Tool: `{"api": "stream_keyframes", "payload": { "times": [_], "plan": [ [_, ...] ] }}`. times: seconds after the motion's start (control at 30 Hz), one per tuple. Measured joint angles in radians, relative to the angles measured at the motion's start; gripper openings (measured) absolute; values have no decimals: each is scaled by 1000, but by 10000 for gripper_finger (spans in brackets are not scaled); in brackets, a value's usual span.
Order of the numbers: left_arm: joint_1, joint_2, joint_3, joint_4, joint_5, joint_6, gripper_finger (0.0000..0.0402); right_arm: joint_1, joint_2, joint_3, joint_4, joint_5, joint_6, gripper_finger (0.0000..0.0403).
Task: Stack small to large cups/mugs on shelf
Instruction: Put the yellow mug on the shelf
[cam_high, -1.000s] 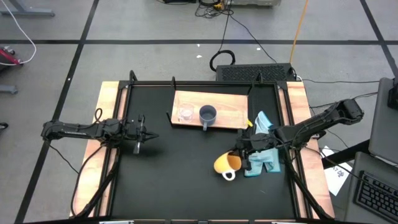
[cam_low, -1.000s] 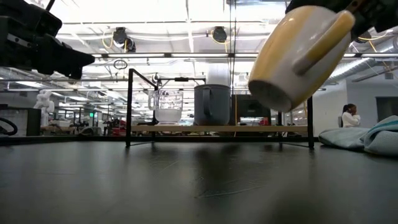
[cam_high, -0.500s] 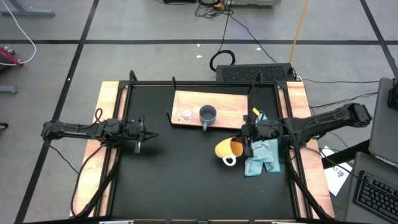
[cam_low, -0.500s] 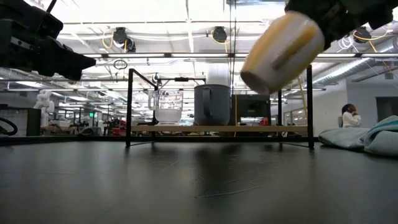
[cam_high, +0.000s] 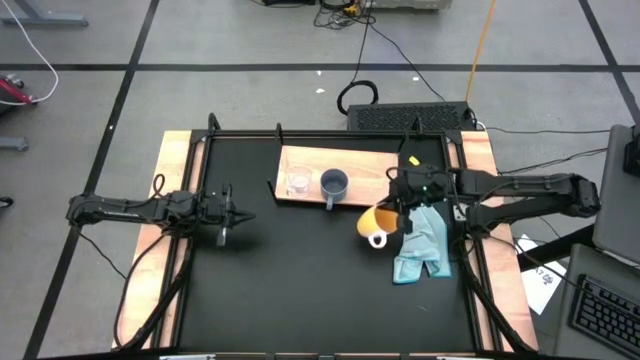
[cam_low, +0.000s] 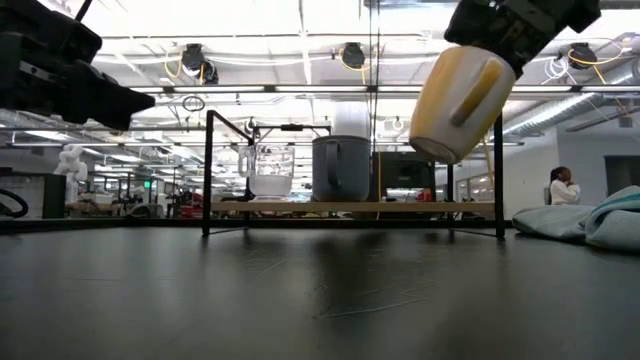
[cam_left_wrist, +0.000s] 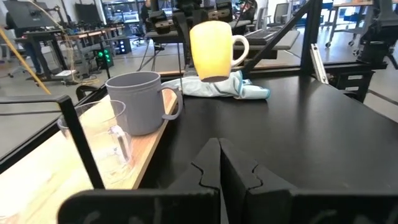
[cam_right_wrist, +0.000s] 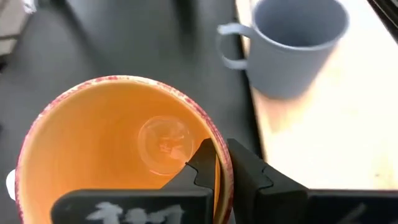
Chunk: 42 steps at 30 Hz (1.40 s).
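You're mid-carry: your right gripper (cam_right_wrist: 219, 163) pinches the orange mug's (cam_high: 378, 220) rim, airborne near the shelf's (cam_high: 375, 186) right end. Next, set it beside the blue-grey mug (cam_high: 333, 184). Left gripper (cam_high: 226, 214) waits closed, empty.

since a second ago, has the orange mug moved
Yes. Pinched by the right gripper, the orange mug has travelled toward the shelf and away from the blue cloth's lower end.
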Motion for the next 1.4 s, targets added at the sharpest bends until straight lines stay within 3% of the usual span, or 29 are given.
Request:
{"api": "stream_keyframes", "payload": {
  "times": [0.1, 0.33, 1.0, 1.4],
  "plan": [
    [0, 0, 0, 0, -18, 0, 1, -38, 11, 45, -93, -16, -22, 10],
    [0, 0, 0, 3, -23, -9, 1, -93, 62, 119, -132, -103, -74, 10],
    [0, 0, 1, -5, -36, -19, 1, -224, 409, 417, -411, -104, -249, 10],
    [0, 0, 1, -30, -36, -18, 1, -299, 504, 506, -488, -102, -335, 10]
  ]
}}
